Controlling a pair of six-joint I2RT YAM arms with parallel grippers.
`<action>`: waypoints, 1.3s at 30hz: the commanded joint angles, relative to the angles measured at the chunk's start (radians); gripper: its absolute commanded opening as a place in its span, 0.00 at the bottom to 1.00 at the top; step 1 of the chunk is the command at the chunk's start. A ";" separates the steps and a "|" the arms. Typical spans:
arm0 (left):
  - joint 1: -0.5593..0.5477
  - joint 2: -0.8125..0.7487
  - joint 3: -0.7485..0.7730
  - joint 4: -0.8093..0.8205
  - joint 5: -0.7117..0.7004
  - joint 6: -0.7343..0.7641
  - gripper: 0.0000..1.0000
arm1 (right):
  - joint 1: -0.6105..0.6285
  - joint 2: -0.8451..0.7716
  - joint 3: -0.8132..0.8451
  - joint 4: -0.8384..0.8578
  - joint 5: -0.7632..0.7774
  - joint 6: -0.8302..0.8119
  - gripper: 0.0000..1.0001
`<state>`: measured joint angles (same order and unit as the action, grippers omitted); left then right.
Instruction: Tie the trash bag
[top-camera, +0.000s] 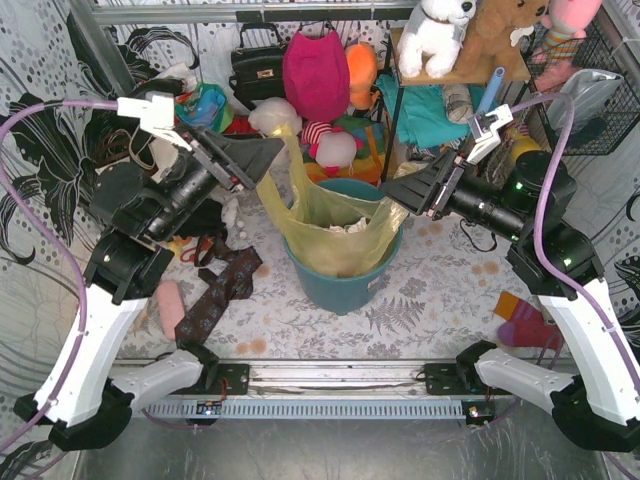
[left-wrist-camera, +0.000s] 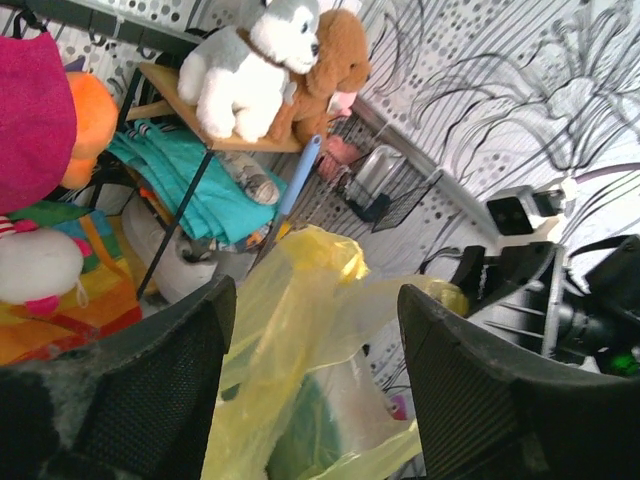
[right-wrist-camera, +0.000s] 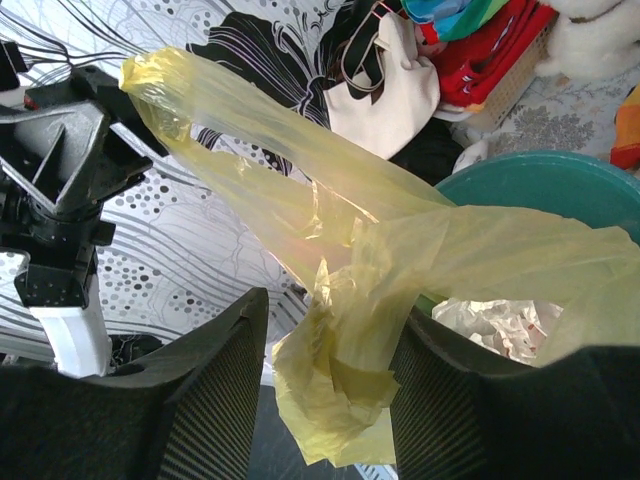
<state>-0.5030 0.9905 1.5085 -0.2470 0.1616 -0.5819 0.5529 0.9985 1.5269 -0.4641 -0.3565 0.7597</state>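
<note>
Left gripper (left-wrist-camera: 315, 300), right gripper (right-wrist-camera: 330, 310) are gaping, jaws apart; trash bag (top-camera: 330, 225) is sitting in bin (top-camera: 340, 285), flaps between jaws.

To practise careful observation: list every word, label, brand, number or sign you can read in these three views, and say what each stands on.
No text can be read in any view.
The trash bag is plain yellow plastic with no print showing.
The teal bin shows no label.
Any mark on the black handbag is too small to tell.
</note>
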 joint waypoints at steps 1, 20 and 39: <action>0.003 0.059 0.064 -0.046 0.047 0.074 0.76 | -0.002 -0.024 -0.012 0.023 -0.004 0.018 0.51; 0.003 0.107 0.129 -0.069 0.170 0.097 0.14 | -0.001 -0.064 -0.018 -0.016 0.063 0.021 0.24; 0.004 0.155 0.271 0.072 0.197 -0.019 0.00 | -0.001 0.257 0.508 -0.051 0.035 -0.112 0.00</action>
<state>-0.5030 1.1572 1.7836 -0.2852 0.3340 -0.5629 0.5529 1.2915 2.0460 -0.5259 -0.3000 0.6853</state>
